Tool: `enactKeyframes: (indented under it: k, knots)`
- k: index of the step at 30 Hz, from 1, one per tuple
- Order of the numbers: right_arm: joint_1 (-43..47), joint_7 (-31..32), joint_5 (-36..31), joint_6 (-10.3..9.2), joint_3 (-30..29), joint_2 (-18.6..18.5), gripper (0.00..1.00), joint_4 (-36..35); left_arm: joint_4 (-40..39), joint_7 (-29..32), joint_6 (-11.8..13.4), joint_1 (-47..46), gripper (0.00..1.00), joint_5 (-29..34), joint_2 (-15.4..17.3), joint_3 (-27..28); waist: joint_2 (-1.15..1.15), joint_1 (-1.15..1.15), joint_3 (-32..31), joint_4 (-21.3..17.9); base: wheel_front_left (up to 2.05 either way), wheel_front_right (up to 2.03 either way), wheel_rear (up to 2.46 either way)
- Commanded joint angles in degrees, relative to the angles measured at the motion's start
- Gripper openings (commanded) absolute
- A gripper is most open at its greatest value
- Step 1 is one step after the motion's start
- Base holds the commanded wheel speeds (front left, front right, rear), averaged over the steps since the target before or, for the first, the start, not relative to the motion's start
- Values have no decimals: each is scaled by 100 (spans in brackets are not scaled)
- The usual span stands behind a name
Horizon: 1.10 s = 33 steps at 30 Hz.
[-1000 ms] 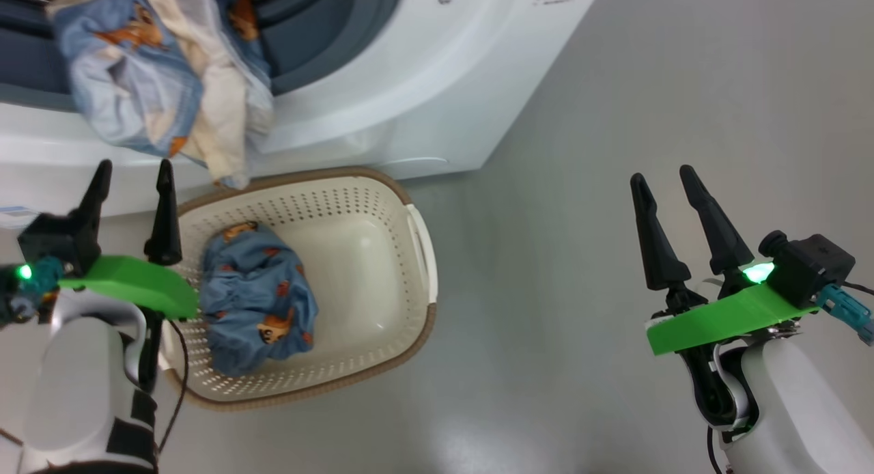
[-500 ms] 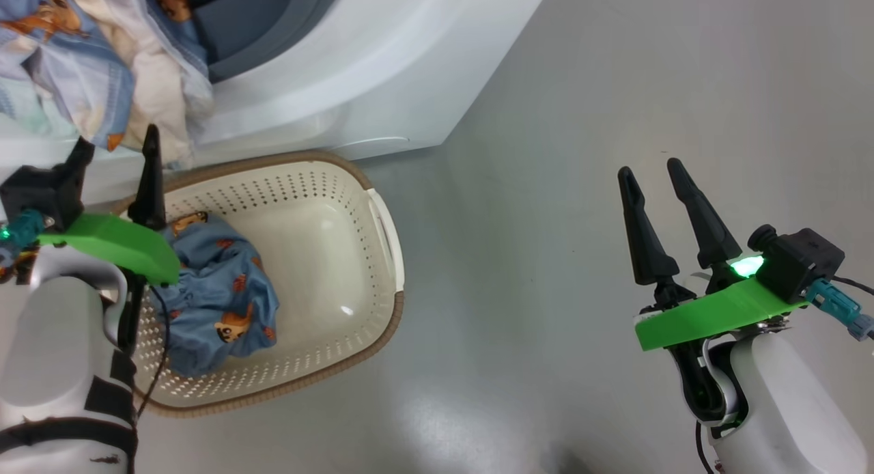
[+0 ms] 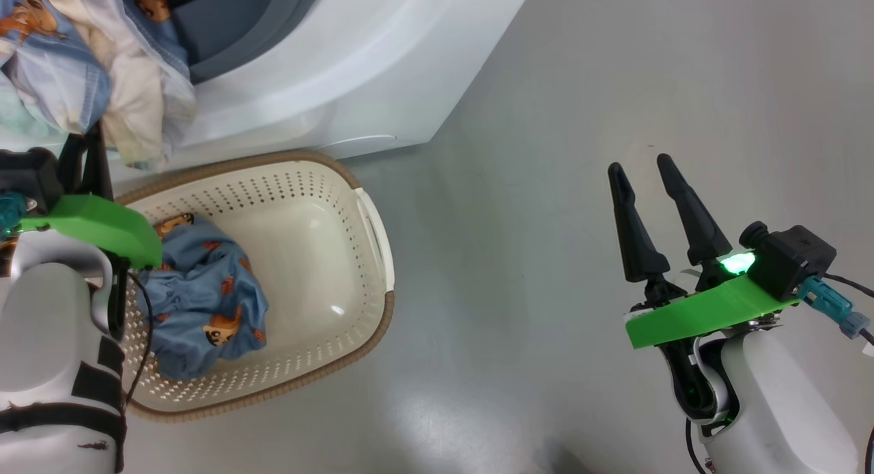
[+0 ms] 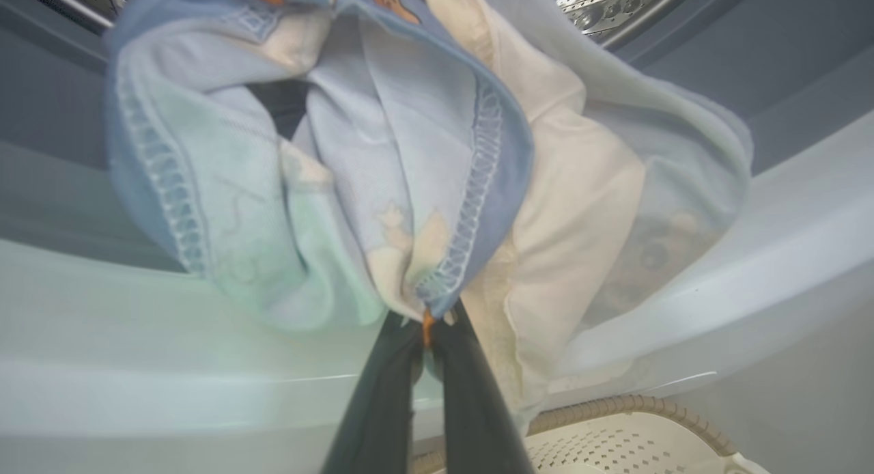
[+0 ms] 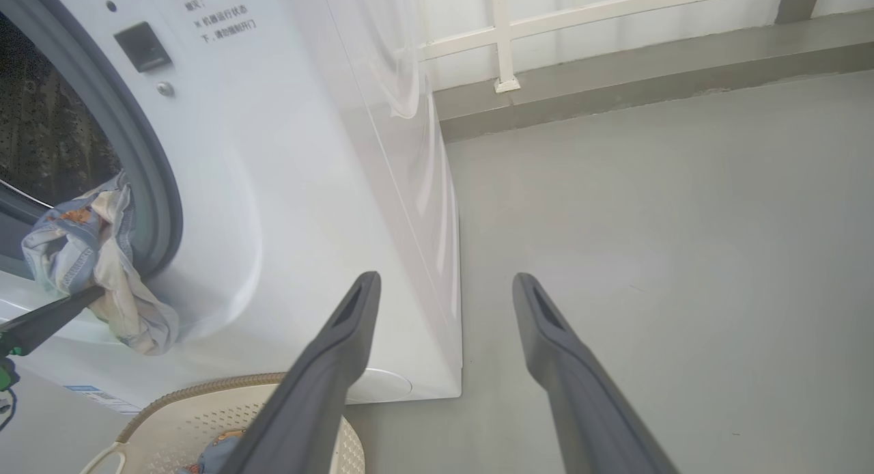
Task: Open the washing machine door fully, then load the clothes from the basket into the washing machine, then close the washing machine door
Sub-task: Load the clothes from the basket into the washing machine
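Observation:
A light blue and white bear-print garment (image 4: pixel 341 187) hangs out of the washing machine's (image 3: pixel 382 71) round opening, over its white front. My left gripper (image 4: pixel 427 324) is shut on that garment's lower hem; in the head view it (image 3: pixel 85 163) sits just under the hanging cloth (image 3: pixel 89 64). Another of the clothes (image 3: pixel 198 303), blue with bears, lies bunched in the left half of the basket (image 3: pixel 369 207) on the floor before the machine. My right gripper (image 3: pixel 639 163) hovers open over bare floor to the right, holding nothing. The washing machine door is out of view.
Grey floor stretches right of the machine and basket. In the right wrist view, a low grey kerb (image 5: pixel 614 85) with a white railing runs along the far wall behind the machine's right side. The steel drum (image 4: pixel 614 3) shows behind the hanging cloth.
My left gripper went from open to shut, closing on the hanging garment's hem after moving across toward it. The head camera has shifted, sliding the scene left. The right gripper stays open.

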Motion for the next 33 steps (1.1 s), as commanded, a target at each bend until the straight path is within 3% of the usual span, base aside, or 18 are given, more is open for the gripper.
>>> enactKeyframes:
  k: [1,17,23,33]
  knots:
    - [23,-46,-31,26,67,-17,100,-124,-183,-38,-12,-130,0,-49,192,64,0,0,-4,10,0,0,0]
    - [-5,-46,-17,26,8,86,100,-129,-1521,-38,-12,95,0,84,74,-90,0,0,-2,220,0,0,0]
    - [-40,-46,11,26,54,127,100,-125,-1278,-38,-13,-511,0,118,158,-269,0,0,48,194,0,0,0]
    - [-124,-46,85,26,163,229,100,-111,28,386,91,-2139,0,187,254,-421,0,0,266,-48,0,0,0]
